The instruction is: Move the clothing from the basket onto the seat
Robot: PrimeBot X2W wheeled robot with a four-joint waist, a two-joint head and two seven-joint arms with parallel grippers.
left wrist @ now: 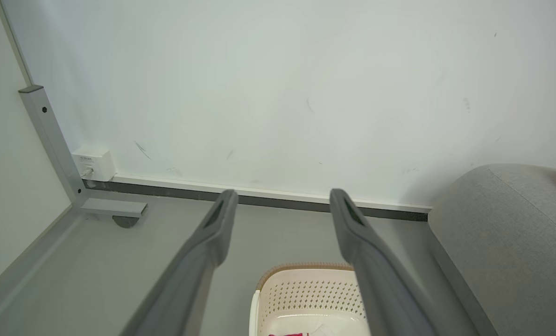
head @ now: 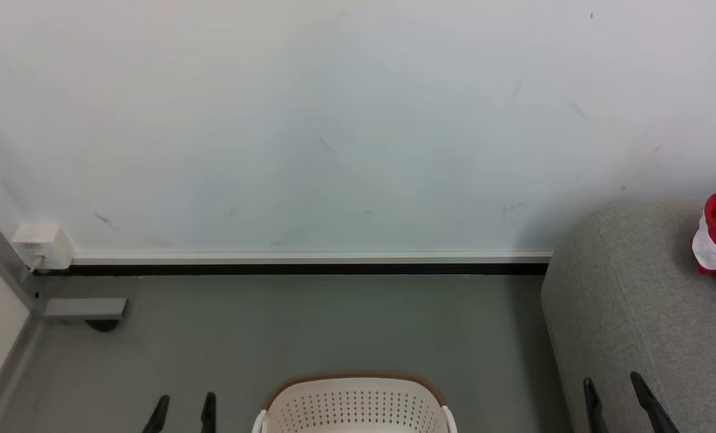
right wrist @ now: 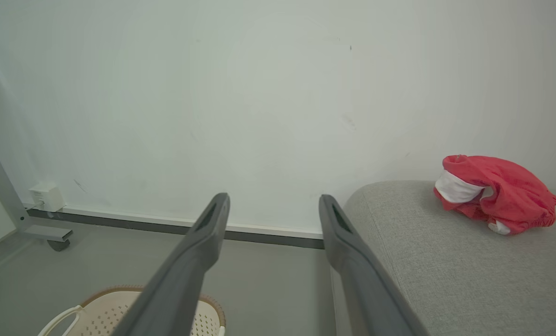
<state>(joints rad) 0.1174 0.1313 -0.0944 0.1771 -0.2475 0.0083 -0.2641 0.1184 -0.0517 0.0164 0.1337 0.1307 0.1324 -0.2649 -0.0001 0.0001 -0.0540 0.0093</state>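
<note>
The cream basket [head: 355,404] with its brown rim stands on the floor at the bottom middle of the head view; a scrap of red and white clothing [left wrist: 301,333] shows on its bottom in the left wrist view. One red garment with white panels [right wrist: 495,192] lies bunched on the grey seat [head: 634,313] at the right. My left gripper [head: 183,406] hangs open left of the basket, nothing between its fingers. My right gripper [head: 613,388] is open too, over the seat's near left edge, well short of the garment.
A white wall with a dark skirting strip runs behind everything. At the far left stand a grey metal frame leg on a caster [head: 84,310] and a white wall socket [head: 40,245]. Grey floor [head: 333,325] lies between basket and wall.
</note>
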